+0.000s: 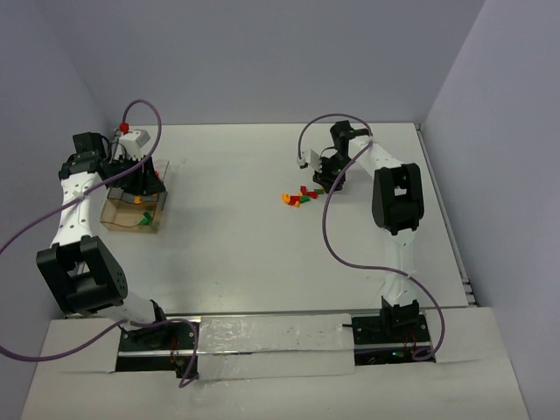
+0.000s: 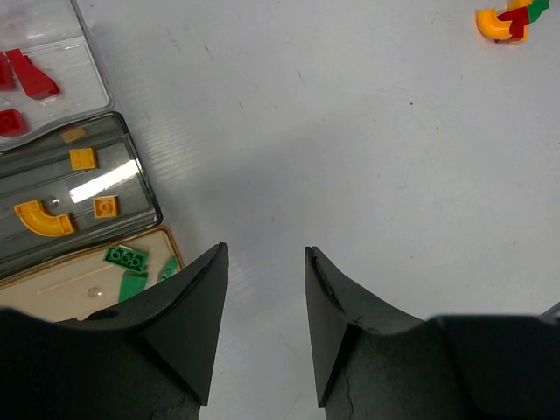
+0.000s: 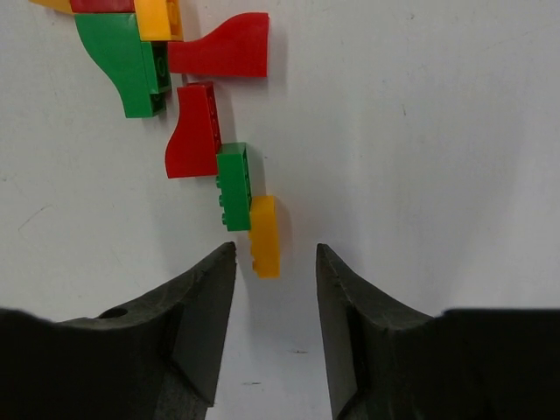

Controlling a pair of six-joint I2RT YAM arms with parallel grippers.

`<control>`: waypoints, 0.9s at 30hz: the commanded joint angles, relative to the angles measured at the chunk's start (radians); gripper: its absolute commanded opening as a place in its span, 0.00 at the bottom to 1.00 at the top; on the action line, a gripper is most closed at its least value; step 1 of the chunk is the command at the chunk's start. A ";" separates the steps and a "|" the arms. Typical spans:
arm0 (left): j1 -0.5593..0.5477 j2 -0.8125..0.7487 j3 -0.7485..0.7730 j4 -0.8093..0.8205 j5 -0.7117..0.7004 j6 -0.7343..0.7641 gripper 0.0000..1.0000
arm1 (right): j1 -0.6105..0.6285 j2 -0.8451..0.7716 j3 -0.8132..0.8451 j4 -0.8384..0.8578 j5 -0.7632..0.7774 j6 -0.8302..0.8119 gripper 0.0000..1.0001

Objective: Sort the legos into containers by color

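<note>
Pick step. Right gripper parted, empty, yellow brick just ahead; next: advance, close. Left gripper parted, empty, by containers.

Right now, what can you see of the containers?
The containers are clear, shallow plastic trays joined in a row, lying flat on the table at the left. One holds red legos, the middle one orange-yellow ones, the tan-based one green ones. The left gripper hangs open by the green end.
</note>
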 commanded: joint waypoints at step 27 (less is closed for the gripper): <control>-0.179 -0.052 -0.119 0.333 0.260 -0.480 0.49 | 0.103 -0.436 -0.220 0.185 0.008 0.144 0.00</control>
